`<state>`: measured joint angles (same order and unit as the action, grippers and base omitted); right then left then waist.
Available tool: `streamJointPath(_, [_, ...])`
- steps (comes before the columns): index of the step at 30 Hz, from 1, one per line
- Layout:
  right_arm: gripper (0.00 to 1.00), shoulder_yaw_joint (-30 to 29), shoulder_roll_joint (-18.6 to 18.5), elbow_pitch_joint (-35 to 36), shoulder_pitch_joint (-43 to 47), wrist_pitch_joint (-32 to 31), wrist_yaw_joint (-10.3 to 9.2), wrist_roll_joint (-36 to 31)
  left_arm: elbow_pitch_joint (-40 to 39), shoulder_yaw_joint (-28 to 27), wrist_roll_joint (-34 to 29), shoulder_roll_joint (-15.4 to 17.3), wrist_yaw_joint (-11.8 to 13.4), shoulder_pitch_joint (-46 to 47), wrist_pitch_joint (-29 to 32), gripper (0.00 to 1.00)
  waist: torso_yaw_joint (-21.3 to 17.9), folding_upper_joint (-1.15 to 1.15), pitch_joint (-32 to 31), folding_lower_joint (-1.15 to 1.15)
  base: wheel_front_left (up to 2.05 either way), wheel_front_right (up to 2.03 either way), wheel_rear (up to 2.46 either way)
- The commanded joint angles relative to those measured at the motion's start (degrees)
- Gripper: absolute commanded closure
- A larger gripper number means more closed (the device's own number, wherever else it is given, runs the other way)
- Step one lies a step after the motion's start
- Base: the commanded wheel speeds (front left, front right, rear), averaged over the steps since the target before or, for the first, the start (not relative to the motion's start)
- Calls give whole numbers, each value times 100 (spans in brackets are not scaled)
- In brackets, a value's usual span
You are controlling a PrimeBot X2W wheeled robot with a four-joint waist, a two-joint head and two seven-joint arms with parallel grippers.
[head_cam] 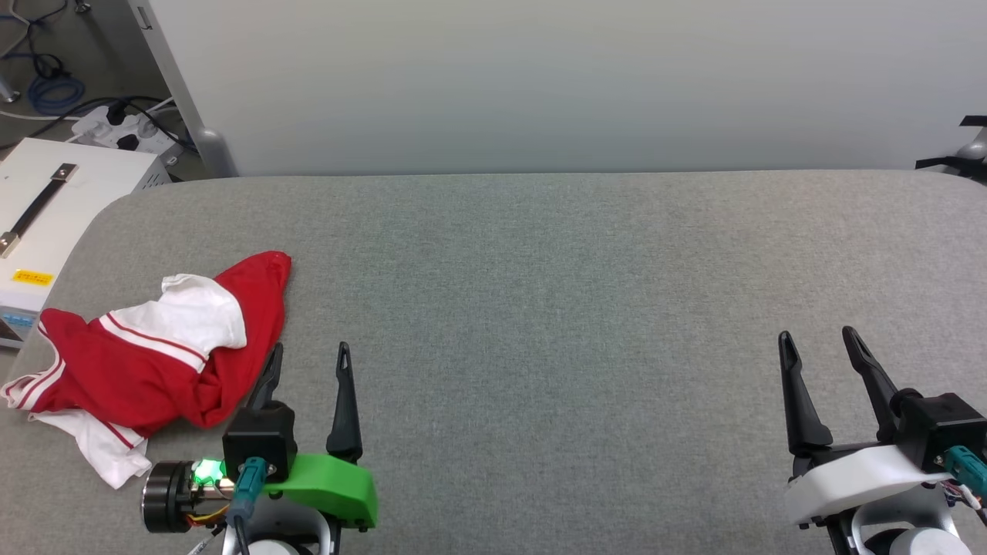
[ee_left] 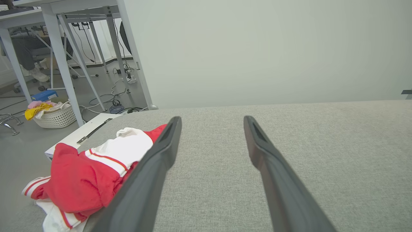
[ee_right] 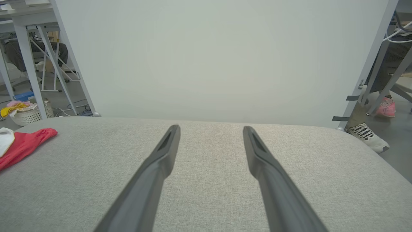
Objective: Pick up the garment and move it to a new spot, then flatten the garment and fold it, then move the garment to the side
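The left gripper (head_cam: pixel 308 351) stands released, its two dark fingers spread wide with nothing between them, well above the near left part of the grey fabric-covered table (head_cam: pixel 540 270). Its outer finger appears just beside the right edge of the garment (head_cam: pixel 154 362); whether it touches the cloth cannot be told. The red jersey T-shirt sits crumpled in a heap at the table's near left corner, a white sleeve with red striped trim bunched on top and another white part spilling out at the front. No print shows on it.

The right gripper (head_cam: pixel 817 339) is likewise released and empty, over bare fabric at the near right, well apart from the garment.

A pale panel (head_cam: pixel 540 77) stands behind the table's far edge. Left of the table sits a white box with a black handle (head_cam: pixel 46 208), and farther off on the floor a white laundry basket (ee_left: pixel 56 117) holding yellow and pink cloth.
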<state>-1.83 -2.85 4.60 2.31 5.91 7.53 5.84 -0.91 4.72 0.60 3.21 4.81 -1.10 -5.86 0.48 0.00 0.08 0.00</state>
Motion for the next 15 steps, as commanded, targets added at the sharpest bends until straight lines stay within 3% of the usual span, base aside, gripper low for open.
streamJointPath(1, [0, -19, -2, 59, 79, 67, -2, 62, -28, 21, 17, 22, 58, 2, -60, 0, 4, 0, 0, 0, 0, 0, 0])
streamJointPath(15, [0, -27, -2, 198, 162, 230, -2, 164, -32, 115, 54, 12, 97, -22, -225, 0, 29, 0, -2, 0, 0, 0, 0])
